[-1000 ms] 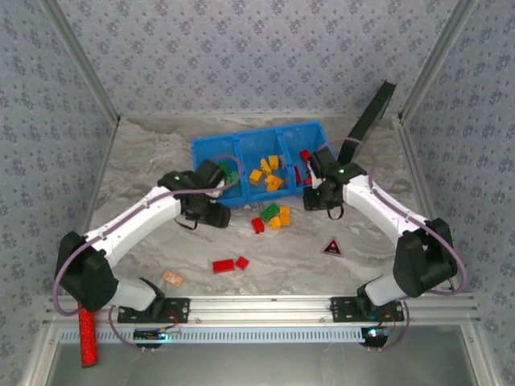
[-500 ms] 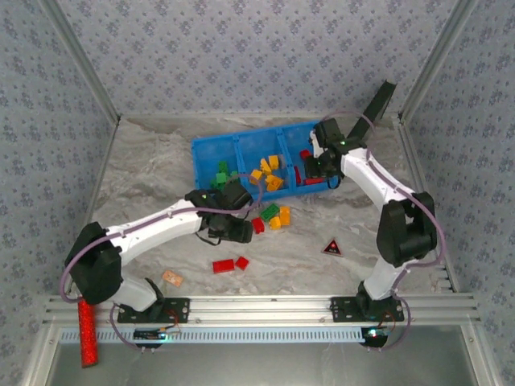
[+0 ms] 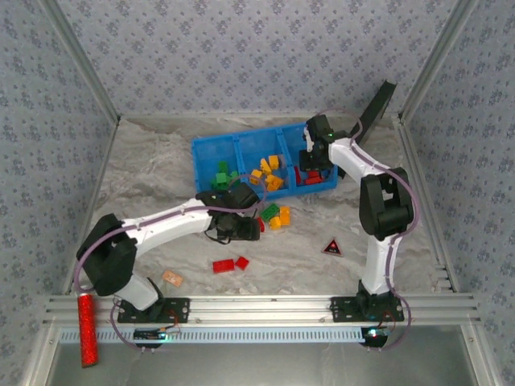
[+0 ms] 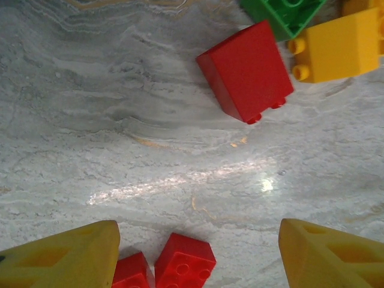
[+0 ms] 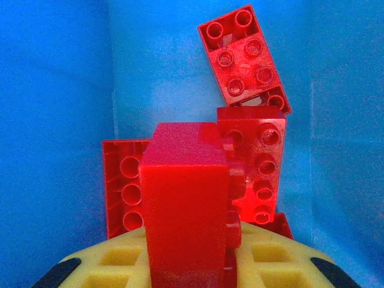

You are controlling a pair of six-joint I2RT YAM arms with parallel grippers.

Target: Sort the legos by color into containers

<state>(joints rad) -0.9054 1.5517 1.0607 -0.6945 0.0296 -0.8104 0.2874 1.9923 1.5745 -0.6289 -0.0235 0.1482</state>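
Over the blue bin's (image 3: 241,135) right compartment, your R gripper (image 3: 311,163) pinches a red brick (image 5: 183,204) above other red bricks (image 5: 246,60) lying inside. Just in front of the bin, your L gripper (image 4: 198,255) hangs w/ fingers spread, empty, over the marble tabletop (image 4: 150,150). A loose red brick (image 4: 246,71) lies beside a green brick (image 4: 285,15) and a yellow brick (image 4: 339,45).

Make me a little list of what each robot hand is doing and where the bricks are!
Left gripper: open, above the table, near a loose red brick
Right gripper: shut on a red lego, over the bin's right compartment
Blue bin: green left, yellow middle, red right
Loose legos: red, green, yellow, on the table
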